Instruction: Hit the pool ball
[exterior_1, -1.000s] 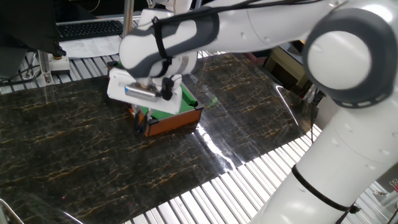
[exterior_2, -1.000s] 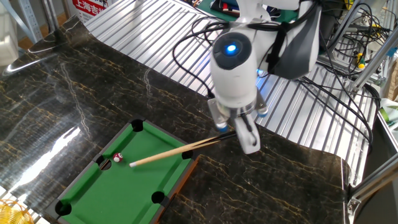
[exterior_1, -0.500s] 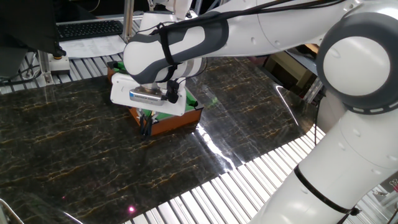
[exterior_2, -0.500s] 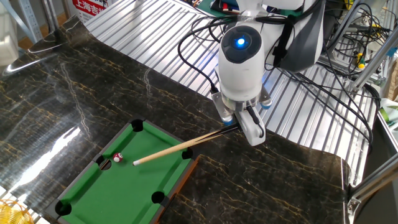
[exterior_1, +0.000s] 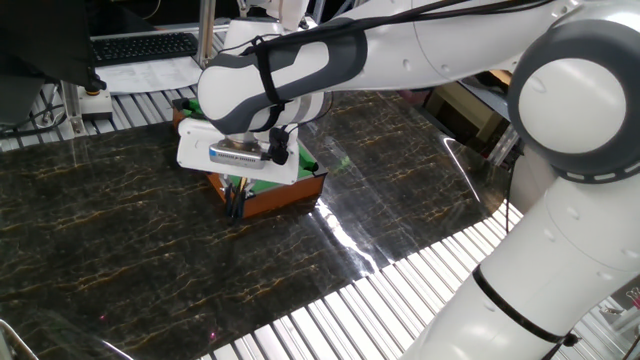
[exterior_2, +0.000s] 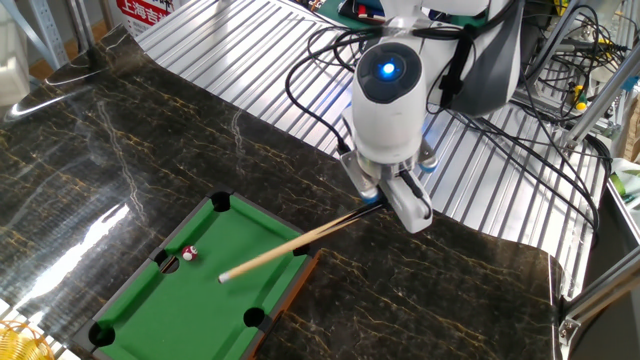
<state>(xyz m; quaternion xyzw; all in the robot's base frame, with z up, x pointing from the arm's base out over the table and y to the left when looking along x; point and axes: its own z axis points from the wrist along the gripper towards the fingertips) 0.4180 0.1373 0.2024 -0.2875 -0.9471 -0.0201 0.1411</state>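
A tiny red pool ball (exterior_2: 187, 255) lies on the green felt of the miniature pool table (exterior_2: 160, 310), beside a side pocket on the left rail. My gripper (exterior_2: 378, 201) is shut on the dark end of a thin tan cue stick (exterior_2: 290, 248), which slants down over the felt. Its light tip sits a short way right of and below the ball, apart from it. In the one fixed view the gripper (exterior_1: 236, 196) hangs over the pool table's wooden side (exterior_1: 285, 198); the ball is hidden there.
The pool table stands on a dark marbled surface (exterior_2: 150, 150). Ribbed metal panels (exterior_2: 250, 40) lie behind it, with cables (exterior_2: 560, 130) to the right. A keyboard (exterior_1: 145, 45) sits at the back. My white arm (exterior_1: 400, 50) spans above the table.
The gripper has drawn back and to the right with the cue. The cue tip has slid away from the ball, down and right. The ball has not moved.
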